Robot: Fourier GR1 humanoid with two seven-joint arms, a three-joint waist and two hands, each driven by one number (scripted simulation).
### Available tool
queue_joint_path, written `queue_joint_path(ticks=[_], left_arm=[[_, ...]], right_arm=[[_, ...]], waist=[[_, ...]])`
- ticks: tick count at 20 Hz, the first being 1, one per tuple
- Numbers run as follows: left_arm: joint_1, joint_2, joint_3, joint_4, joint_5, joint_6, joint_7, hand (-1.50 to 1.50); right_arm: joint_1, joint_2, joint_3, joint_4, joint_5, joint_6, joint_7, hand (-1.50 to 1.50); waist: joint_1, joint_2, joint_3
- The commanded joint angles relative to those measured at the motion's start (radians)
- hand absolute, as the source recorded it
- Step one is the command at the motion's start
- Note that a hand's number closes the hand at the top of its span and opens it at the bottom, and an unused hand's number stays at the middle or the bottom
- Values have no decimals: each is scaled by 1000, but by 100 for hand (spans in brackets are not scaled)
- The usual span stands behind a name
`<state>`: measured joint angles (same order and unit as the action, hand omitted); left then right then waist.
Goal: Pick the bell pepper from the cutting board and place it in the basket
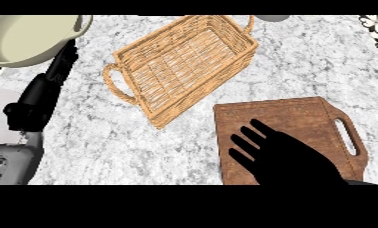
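Note:
A brown wooden cutting board [295, 114] with a handle slot lies at the lower right of the counter. My right hand [284, 154] hovers over its near half, fingers straight and spread, open, pointing up-left. No bell pepper shows anywhere; the hand hides part of the board. A woven wicker basket [221, 29] with loop handles sits empty in the middle, angled, just up-left of the board. At the left edge my left hand [52, 79] rests with fingers straight, pointing up toward a pot.
A pale cream pot [33, 39] stands at the top left corner, close to the left hand's fingertips. A grey rounded object [275, 17] peeks in at the top edge. Marble counter stretches between the basket and the left arm.

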<state>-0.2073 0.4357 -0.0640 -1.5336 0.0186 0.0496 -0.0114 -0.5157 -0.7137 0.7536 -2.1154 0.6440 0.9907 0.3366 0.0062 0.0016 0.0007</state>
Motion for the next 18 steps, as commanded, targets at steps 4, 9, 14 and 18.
queue_joint_path(ticks=[4, 9, 14, 18], left_arm=[[32, -19, 20, -46, -38, -9, 1, 0], [16, 14, 95, -29, -2, -86, -14, 0], [47, -60, 56, -47, -67, -46, -8, 0], [51, -22, 113, -38, -11, -129, -20, 0]], right_arm=[[89, -96, 21, 83, 209, -194, -212, -150], [88, 0, 13, 147, 276, -186, -257, -150], [144, 6, 3, 175, 381, -277, -340, -150], [100, 10, -57, 302, 400, -307, -452, -150]], waist=[[-2, -1, 0], [-2, -1, 0], [-4, -2, 0], [0, -1, -1]])
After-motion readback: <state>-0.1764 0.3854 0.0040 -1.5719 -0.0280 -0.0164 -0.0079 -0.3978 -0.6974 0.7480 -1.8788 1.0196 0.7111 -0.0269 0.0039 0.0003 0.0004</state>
